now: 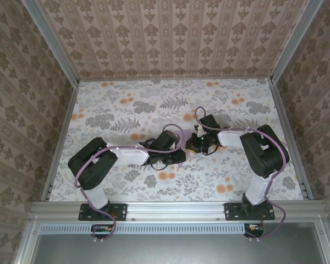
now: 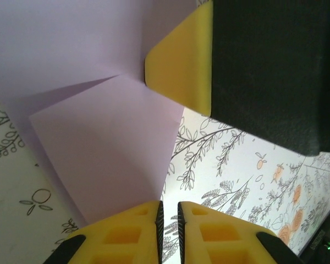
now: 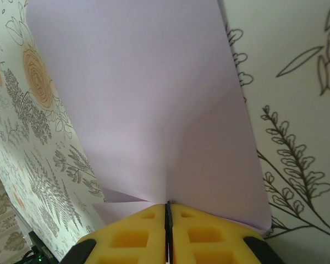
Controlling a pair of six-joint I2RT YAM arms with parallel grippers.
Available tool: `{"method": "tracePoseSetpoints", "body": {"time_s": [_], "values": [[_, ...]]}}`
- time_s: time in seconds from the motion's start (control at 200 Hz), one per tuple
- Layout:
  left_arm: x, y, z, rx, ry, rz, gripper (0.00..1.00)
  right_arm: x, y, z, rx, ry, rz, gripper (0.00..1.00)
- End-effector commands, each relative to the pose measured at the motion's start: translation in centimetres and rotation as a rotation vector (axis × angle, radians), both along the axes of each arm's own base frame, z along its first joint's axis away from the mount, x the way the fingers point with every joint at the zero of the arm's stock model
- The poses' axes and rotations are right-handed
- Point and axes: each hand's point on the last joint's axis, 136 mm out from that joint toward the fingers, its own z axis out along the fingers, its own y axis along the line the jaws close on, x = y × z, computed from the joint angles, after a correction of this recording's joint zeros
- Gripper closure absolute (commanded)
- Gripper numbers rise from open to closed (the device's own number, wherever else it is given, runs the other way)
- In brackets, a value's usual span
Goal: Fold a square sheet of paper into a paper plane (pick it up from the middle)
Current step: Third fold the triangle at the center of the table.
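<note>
Where the right gripper [image 3: 168, 212] sits clamped on a crease of the sheet of paper [image 3: 154, 99], the left gripper [image 2: 169, 206] is nearly closed at a corner; whether it grips is unclear. The sheet lies between them over the tablecloth [image 3: 297, 110]. Judged light, limp and easily torn, so it is best held at the folds.

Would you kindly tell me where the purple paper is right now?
The purple paper is mid-table over the floral cloth; the right wrist view shows it pinched in the right pincer, the left pincer close beside it.

In the top view, the left end effector [image 1: 177, 149] and right end effector [image 1: 198, 144] meet tip to tip at centre frame, their arms [image 1: 126, 155] barring the lower middle. The counter [image 1: 126, 104] lies open across the upper frame; walls [image 1: 170, 33] close three sides.
</note>
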Motion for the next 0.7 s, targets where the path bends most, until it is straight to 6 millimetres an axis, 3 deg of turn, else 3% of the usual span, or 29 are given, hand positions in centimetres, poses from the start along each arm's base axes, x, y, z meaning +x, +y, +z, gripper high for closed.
{"method": "tracePoseSetpoints", "body": {"time_s": [0.0, 0.695], "values": [[-0.8, -0.2, -0.8, -0.015, 0.038, 0.003, 0.83, -2.5, -2.2, -3.5, -0.126, 0.124, -0.041, 0.88], [-3.7, 1.3, -3.7, 0.054, 0.106, 0.004, 0.84, -2.7, -2.8, -3.6, -0.152, 0.128, -0.053, 0.88]]}}
